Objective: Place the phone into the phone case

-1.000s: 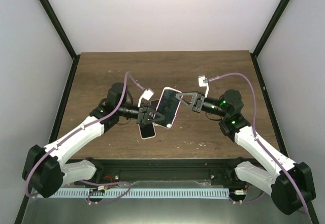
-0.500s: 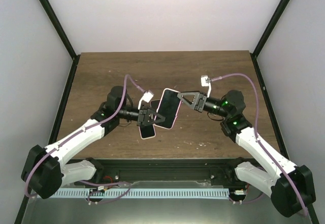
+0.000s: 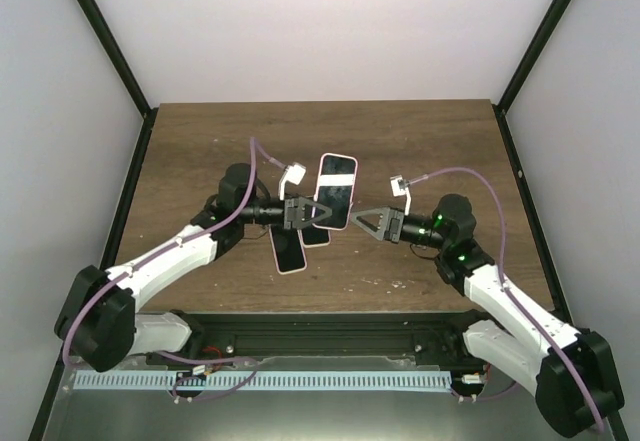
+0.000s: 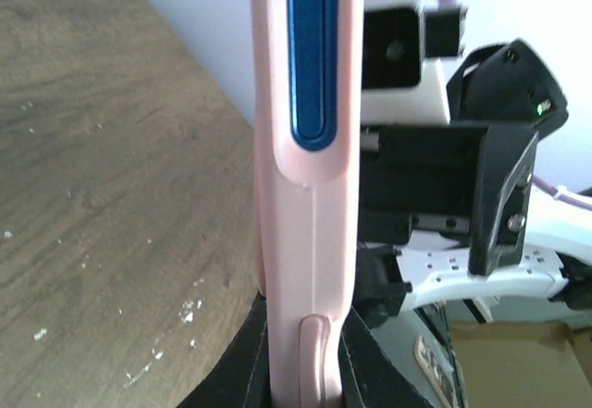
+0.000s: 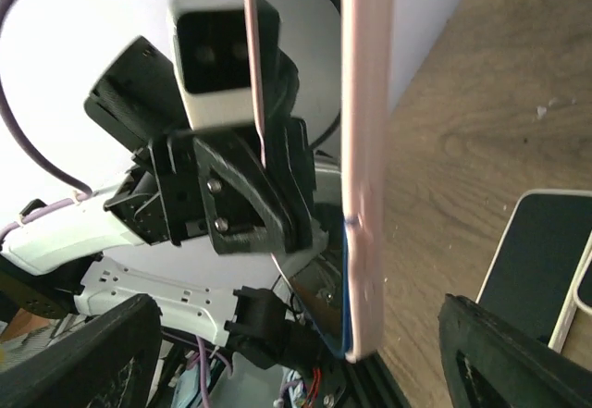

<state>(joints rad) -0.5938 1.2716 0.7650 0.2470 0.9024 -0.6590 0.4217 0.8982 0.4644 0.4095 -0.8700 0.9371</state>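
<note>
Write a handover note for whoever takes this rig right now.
Left gripper: jaws shut on the pink-edged case, held up off the table.
Right gripper: jaws open, empty, beside the case and not touching it.
Phone: in the case, held up with it by the left gripper. Which slab is which is my best reading.
Done: case in hand.
Left: finish seating the phone in the case.

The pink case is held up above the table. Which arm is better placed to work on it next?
Right, probably. The right claw stands open and free just beside the pink case, while the left claw is shut on it and should only steady it.
</note>
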